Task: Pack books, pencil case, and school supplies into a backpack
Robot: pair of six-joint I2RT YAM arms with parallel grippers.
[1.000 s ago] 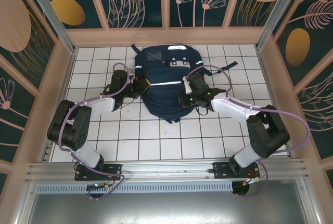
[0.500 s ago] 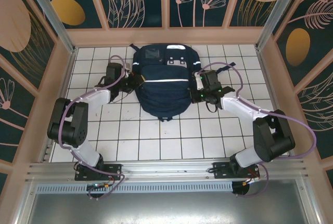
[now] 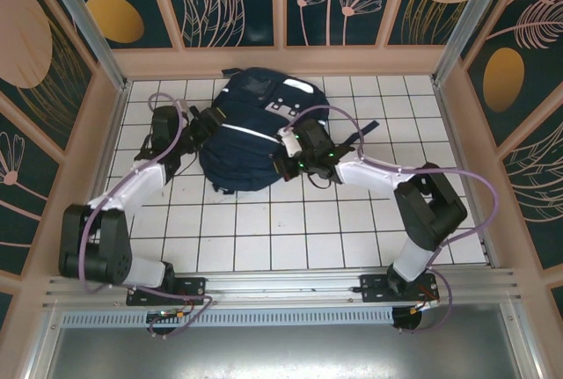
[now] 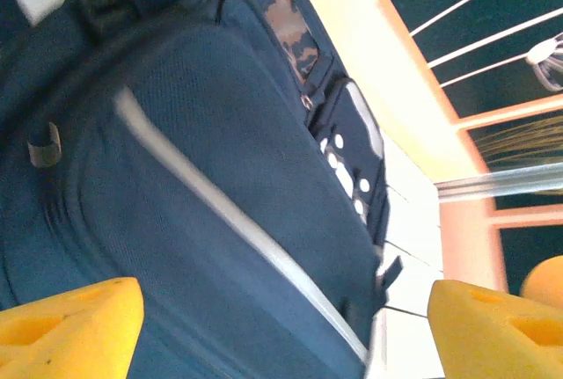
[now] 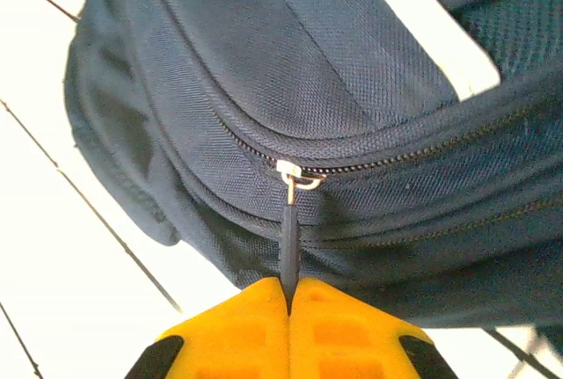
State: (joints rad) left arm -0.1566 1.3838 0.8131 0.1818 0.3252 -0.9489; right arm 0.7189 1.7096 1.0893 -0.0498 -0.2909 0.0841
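Right arm reaches low across; right gripper [image 5: 288, 284] pinches the zipper pull [image 5: 288, 229], backpack [image 5: 352, 89] directly ahead. Left arm extended; left gripper [image 4: 283, 295] spread wide, backpack close in front.

Looked like a robot lab test booth, white tiled floor [image 3: 264, 238], teal leaf-and-flower wall panels [image 3: 237, 1] in pale frames [image 3: 281, 61] from 9 to 3 o'clock, metal rail [image 3: 281, 295] at 6 o'clock.
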